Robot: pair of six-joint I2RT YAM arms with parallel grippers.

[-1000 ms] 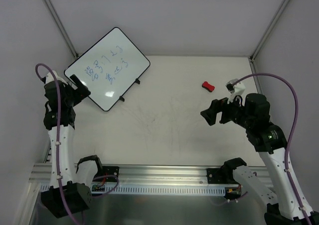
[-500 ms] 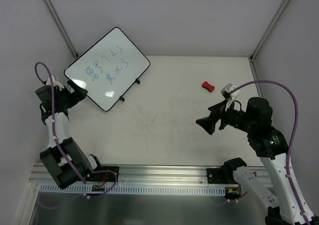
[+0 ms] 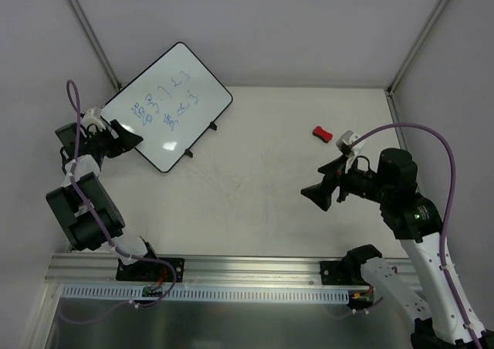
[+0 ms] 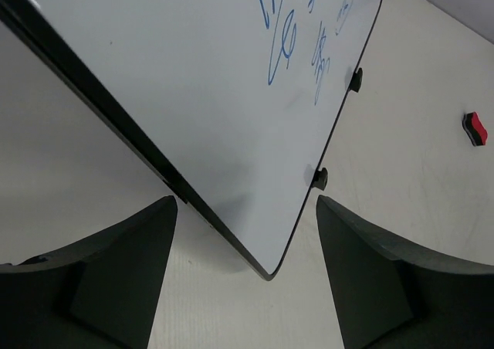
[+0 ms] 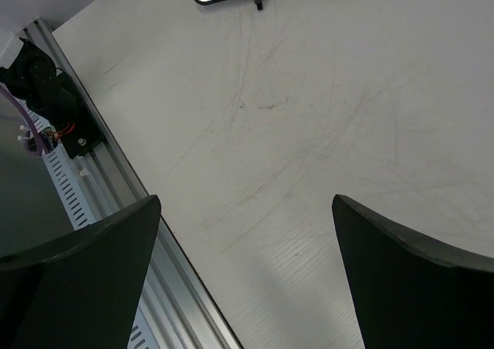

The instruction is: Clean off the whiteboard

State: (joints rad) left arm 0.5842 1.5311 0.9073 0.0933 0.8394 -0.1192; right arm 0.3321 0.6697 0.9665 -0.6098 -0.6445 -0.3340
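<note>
The whiteboard [image 3: 168, 102] stands tilted at the back left on small black feet, with blue scribbles on it. In the left wrist view the whiteboard [image 4: 216, 94] fills the upper part, its near corner between my open fingers. My left gripper [image 3: 127, 140] is open at the board's left corner, not touching it. The small red eraser [image 3: 323, 133] lies on the table at the right; it also shows in the left wrist view [image 4: 475, 127]. My right gripper [image 3: 315, 194] is open and empty, held above the table below and left of the eraser.
An aluminium rail [image 3: 231, 276] runs along the near edge and shows in the right wrist view [image 5: 116, 187]. Grey walls and slanted frame posts [image 3: 89, 32] enclose the table. The tabletop [image 3: 255, 187] carries faint scuff marks.
My left arm has swung down, its gripper now pointing at the board's left corner. My right gripper has moved down and left, away from the eraser.
</note>
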